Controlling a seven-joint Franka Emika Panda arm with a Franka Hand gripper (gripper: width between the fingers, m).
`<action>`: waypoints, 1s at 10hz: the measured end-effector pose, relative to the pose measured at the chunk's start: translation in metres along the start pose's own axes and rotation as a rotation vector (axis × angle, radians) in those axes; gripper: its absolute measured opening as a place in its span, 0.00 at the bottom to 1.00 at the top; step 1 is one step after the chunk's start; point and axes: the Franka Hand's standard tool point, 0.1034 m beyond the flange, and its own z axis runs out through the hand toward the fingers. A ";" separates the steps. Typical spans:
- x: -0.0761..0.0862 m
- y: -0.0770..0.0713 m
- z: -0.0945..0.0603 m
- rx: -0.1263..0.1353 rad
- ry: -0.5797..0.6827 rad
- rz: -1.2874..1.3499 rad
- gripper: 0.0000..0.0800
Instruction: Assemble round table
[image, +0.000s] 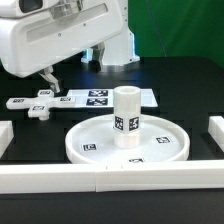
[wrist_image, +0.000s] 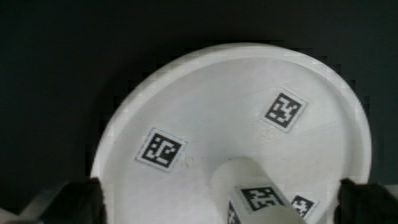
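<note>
The large white rimmed disc (image: 90, 140) lies flat on the black table. The short cylinder leg (image: 126, 118) stands upright on its centre, tags facing the camera. The small flat base piece (image: 32, 104) lies apart on the table at the exterior view's left. In the wrist view the disc (wrist_image: 214, 110) fills the picture and the leg (wrist_image: 258, 195) shows low between the dark fingers (wrist_image: 68, 203). My gripper (wrist_image: 222, 205) is open and wide, held high to the exterior view's left of the leg, touching nothing. The arm's white body (image: 60, 35) hangs over the back left; its fingertips are in sight there.
The marker board (image: 100, 98) lies behind the disc. Long white border rails run along the front (image: 110, 178), the exterior view's left (image: 5, 135) and right (image: 215, 130). A green wall stands behind.
</note>
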 end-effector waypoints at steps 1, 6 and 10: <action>-0.001 0.001 0.000 0.000 0.000 0.002 0.81; -0.047 0.005 -0.003 -0.281 0.072 -0.079 0.81; -0.052 0.005 0.000 -0.260 0.060 -0.073 0.81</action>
